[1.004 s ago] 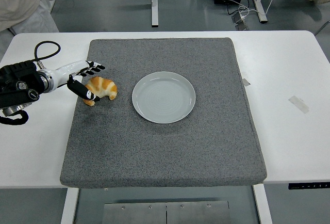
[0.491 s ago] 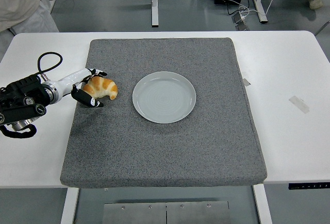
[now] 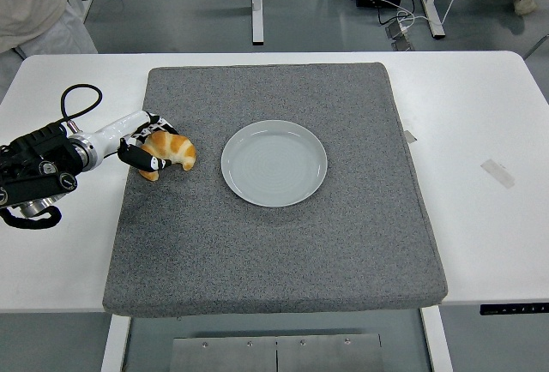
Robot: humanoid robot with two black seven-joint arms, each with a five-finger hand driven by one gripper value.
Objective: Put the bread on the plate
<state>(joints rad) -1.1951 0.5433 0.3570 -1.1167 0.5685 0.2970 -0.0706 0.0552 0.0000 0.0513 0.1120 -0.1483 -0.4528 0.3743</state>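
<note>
Golden bread lies near the left edge of the grey mat, left of the empty plate. It looks light, soft and flaky, best held gently round its thick middle. The left hand reaches in low from the desk's left edge, fingers curled round the bread

The surface is smooth, white and faintly satiny, like laminate. Over it lies a grey mat, rough and felt-like, fully matt. The plate looks like glazed ceramic, pale grey-blue with a soft sheen. The bread has a glossy, golden-brown crust. The left robot hand shows shiny white plastic shells with black fingers, and a black rubbery cable loops behind.
</note>
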